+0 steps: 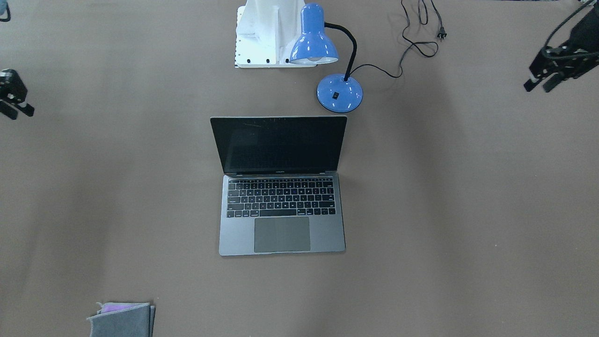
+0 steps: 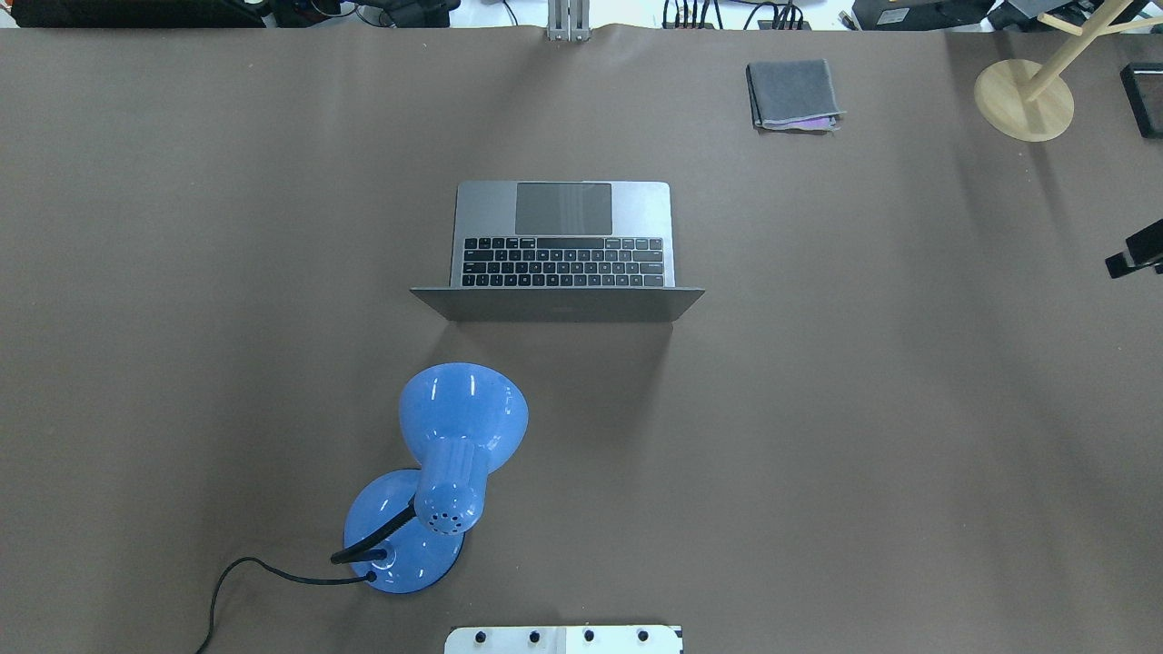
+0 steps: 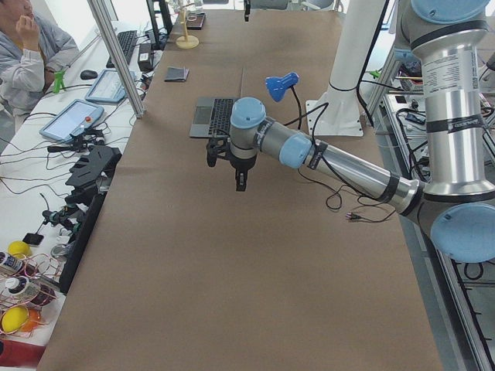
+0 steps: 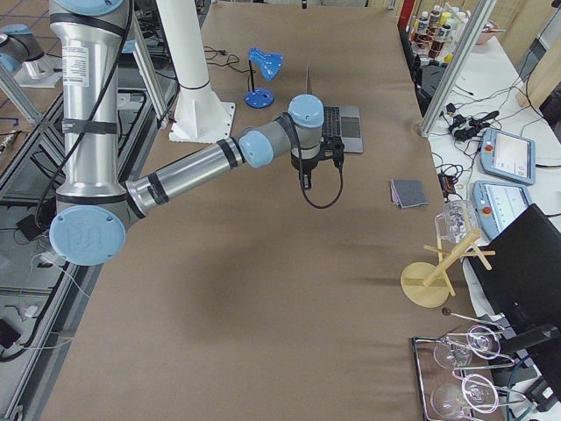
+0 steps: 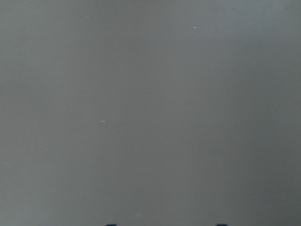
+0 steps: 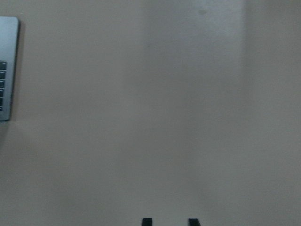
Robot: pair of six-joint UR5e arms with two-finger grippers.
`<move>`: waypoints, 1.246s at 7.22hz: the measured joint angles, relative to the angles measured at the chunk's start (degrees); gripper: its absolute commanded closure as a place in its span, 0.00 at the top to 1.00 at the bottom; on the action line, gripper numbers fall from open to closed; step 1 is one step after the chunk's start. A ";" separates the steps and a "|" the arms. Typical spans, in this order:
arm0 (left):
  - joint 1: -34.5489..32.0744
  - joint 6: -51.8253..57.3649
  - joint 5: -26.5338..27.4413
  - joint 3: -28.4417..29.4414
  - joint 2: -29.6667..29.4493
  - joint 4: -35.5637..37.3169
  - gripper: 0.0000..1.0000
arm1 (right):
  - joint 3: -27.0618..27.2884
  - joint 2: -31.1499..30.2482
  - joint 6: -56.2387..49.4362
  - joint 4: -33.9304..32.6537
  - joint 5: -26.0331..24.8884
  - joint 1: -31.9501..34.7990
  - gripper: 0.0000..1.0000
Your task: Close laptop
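Observation:
The laptop (image 1: 281, 187) is open in the middle of the table, its dark screen upright and its keyboard and trackpad turned away from the robot. It also shows in the overhead view (image 2: 563, 236), and its edge shows at the left of the right wrist view (image 6: 7, 66). My left gripper (image 1: 538, 87) hangs open and empty, far off to the laptop's side. My right gripper (image 1: 19, 112) is open and empty, far off on the other side, and shows at the overhead view's right edge (image 2: 1122, 265). Neither gripper touches the laptop.
A blue desk lamp (image 1: 327, 56) stands just behind the laptop lid on the robot's side, its black cord (image 1: 421, 42) trailing across the table. A folded grey cloth (image 2: 792, 94) and a wooden stand (image 2: 1024, 95) sit at the far right. The white robot base (image 1: 266, 32) is behind the lamp.

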 measured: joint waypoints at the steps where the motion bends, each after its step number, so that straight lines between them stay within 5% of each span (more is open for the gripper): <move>1: 5.91 -10.52 0.28 -1.48 -4.22 0.04 0.00 | 2.26 2.81 8.82 -0.02 -0.26 -4.70 0.00; 4: 21.97 -32.49 6.50 -1.43 -17.78 0.52 0.00 | 4.18 16.06 33.28 -0.36 -6.99 -20.73 0.00; 6: 27.60 -38.01 10.74 2.79 -25.37 1.36 0.00 | 1.87 21.20 37.52 -0.48 -14.23 -27.95 0.00; 9: 30.64 -39.40 14.74 7.81 -31.47 2.23 0.00 | -4.21 26.08 37.44 -0.09 -18.02 -29.20 0.00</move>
